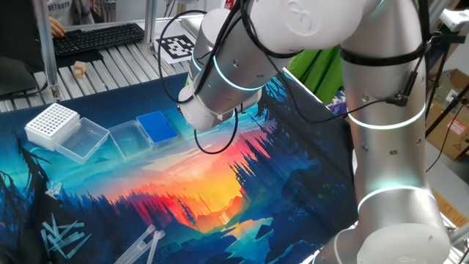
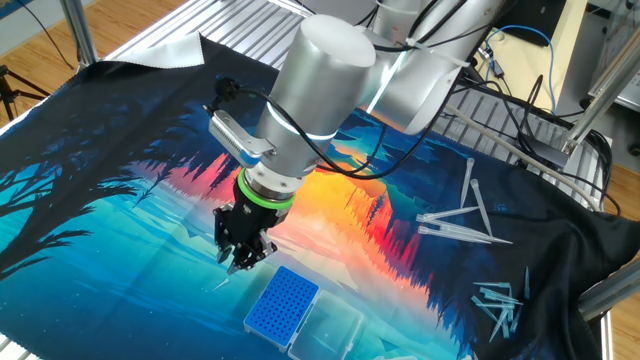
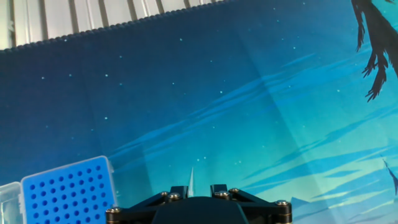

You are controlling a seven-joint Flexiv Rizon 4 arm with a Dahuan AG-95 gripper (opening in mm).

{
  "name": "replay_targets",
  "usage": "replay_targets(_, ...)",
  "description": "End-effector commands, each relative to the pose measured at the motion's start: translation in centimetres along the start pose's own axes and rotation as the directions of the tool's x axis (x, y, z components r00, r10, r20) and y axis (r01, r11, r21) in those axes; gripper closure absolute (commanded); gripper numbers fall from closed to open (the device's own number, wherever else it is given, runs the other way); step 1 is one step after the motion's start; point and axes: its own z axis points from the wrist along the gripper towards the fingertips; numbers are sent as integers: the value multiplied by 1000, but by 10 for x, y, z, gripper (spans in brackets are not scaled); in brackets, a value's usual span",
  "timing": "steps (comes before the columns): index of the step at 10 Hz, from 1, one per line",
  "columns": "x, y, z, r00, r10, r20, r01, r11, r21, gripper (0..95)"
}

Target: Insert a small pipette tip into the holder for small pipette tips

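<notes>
In one fixed view, the white robot arm (image 1: 381, 110) leans across a table covered by a printed sunset mat (image 1: 220, 183). Its bulky wrist hides the gripper from this side. The blue rack (image 1: 157, 126) lies just left of the wrist, its clear lid (image 1: 126, 138) folded open beside it; further left sit a white perforated rack (image 1: 51, 122) and a clear box (image 1: 82, 139). Long clear tips (image 1: 62, 238) are scattered at the lower left edge.

In the other fixed view, the black gripper (image 2: 240, 258) points steeply down at the mat, just left of and above the blue rack (image 2: 282, 301). A thin whitish sliver, the small pipette tip (image 2: 222, 284), shows below the fingertips. More long clear tips (image 2: 465, 222) lie well apart at right.

In the hand view, the fingers (image 3: 217, 190) stand narrowly apart with the small pipette tip (image 3: 191, 180) lying on the bare mat just ahead of them. The blue rack (image 3: 68, 193) sits at lower left, beside the tip, not under it.
</notes>
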Motion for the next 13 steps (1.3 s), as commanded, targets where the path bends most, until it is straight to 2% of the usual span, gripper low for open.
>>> replay_targets(1,-1,0,5,1000,-1,2,1,1000,-8,760)
replay_targets(10,4,2,10,1000,6,9,-6,1000,-11,760)
replay_targets(13,4,4,13,1000,9,24,-8,1000,-12,760)
